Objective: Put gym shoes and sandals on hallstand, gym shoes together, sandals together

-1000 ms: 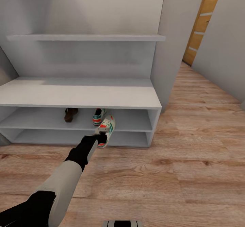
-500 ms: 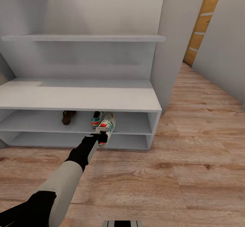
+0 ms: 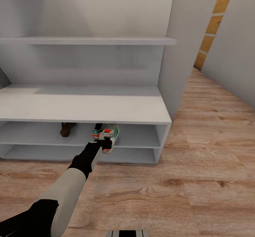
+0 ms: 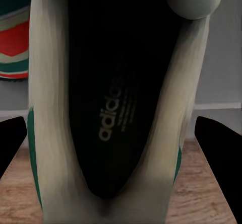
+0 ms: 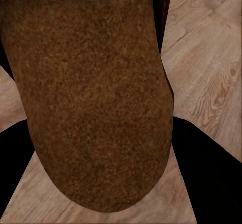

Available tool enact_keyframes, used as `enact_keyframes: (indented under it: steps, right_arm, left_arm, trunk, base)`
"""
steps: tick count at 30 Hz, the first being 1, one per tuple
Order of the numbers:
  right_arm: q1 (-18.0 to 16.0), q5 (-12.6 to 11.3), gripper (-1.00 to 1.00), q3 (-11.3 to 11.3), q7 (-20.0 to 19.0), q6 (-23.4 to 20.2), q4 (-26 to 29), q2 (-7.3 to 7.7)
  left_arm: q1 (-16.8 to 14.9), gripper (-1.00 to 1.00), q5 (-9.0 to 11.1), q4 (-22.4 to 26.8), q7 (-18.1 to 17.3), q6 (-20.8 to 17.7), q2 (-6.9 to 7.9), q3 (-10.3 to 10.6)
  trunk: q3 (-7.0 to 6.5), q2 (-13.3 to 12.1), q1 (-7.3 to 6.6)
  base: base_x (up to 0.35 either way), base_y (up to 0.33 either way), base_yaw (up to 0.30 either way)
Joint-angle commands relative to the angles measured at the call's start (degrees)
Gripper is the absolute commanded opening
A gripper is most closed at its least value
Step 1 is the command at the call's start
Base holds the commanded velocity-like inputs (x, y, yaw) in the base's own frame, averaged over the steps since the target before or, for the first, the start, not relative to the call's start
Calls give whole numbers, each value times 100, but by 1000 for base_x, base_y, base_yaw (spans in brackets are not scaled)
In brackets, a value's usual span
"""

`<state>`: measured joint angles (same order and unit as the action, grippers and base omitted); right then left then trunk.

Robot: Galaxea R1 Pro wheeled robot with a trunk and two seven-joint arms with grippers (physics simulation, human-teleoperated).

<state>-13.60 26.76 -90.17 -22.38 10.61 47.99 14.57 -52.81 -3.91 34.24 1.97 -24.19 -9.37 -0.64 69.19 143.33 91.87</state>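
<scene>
My left gripper (image 3: 105,142) is shut on a white gym shoe (image 3: 109,134) and holds it at the mouth of the hallstand's (image 3: 81,105) upper shelf slot. In the left wrist view, this shoe's dark insole (image 4: 116,108) sits between my fingers (image 4: 10,143). The second gym shoe (image 3: 96,132) (image 4: 15,38) stands in that slot, just left of the held one. One dark brown sandal (image 3: 66,129) rests farther left on the same shelf. My right gripper (image 5: 111,148) is shut on the other sandal (image 5: 91,83), above the corridor floor (image 5: 212,83).
A floating shelf (image 3: 85,40) hangs above the bench top. A grey wall panel (image 3: 177,52) flanks the rack's right end, with an orange door (image 3: 212,27) beyond it. Wood floor (image 3: 184,187) stretches in front and to the right.
The camera has shifted nearer to the rack. My left gripper has carried the gym shoe from the front of the shelves up to the upper slot, beside the other shoe.
</scene>
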Motion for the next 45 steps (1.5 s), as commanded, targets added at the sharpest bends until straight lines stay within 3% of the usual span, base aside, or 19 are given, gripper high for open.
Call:
enact_keyframes:
  steps: [1,36,41,45]
  right_arm:
    - [-11,58,-100,-35,-39,37,0,2]
    - [-11,58,-100,-35,-39,38,0,2]
    - [-11,58,-100,-35,-39,38,0,2]
    - [-11,58,-100,-35,-39,37,0,2]
  left_arm:
    - [-1,-100,-39,7,2,-29,-3,-8]
    - [5,-100,-43,9,-4,-22,20,-30]
    - [176,-100,-47,12,-4,-14,42,-25]
    - [240,-100,-48,9,2,310,49,-25]
  trunk:
    - [5,2,1]
    - [5,2,1]
    - [5,2,1]
    - [5,2,1]
  base:
    - [112,0,0]
    - [82,-29,0]
    - [0,0,0]
    - [0,0,0]
